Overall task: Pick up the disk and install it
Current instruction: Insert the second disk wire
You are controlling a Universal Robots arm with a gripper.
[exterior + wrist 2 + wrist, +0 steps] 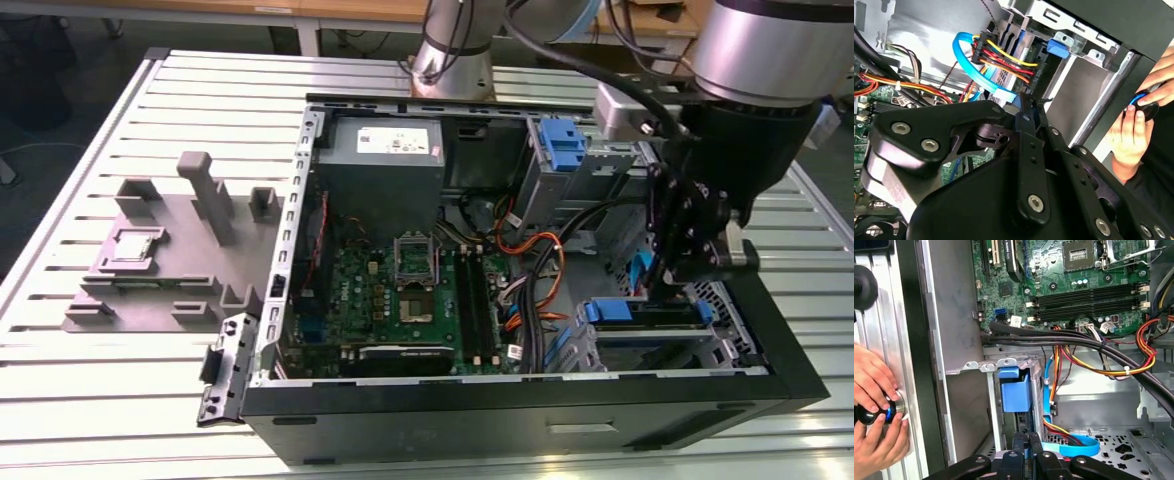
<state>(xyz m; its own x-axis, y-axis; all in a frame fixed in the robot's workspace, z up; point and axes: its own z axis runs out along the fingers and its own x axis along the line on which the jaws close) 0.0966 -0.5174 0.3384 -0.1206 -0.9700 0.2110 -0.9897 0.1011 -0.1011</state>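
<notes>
Gripper (1026,442) low in the case, fingers drawn together; whether nipping anything, cannot tell. Just ahead of tips: the disk (1015,390), edge-on in the drive bay (974,366), blue carrier showing between metal walls. Close beside tips: blue data cable (969,55) and power leads (1004,57), plugged in near the disk's end. Judged stiff, fairly heavy, slick on bare metal, shock-sensitive; best gripped across the blue rails, clear of connectors. Further out, motherboard (1064,285). Beyond the case wall, a person's hands (874,390) on a small black knob.
</notes>
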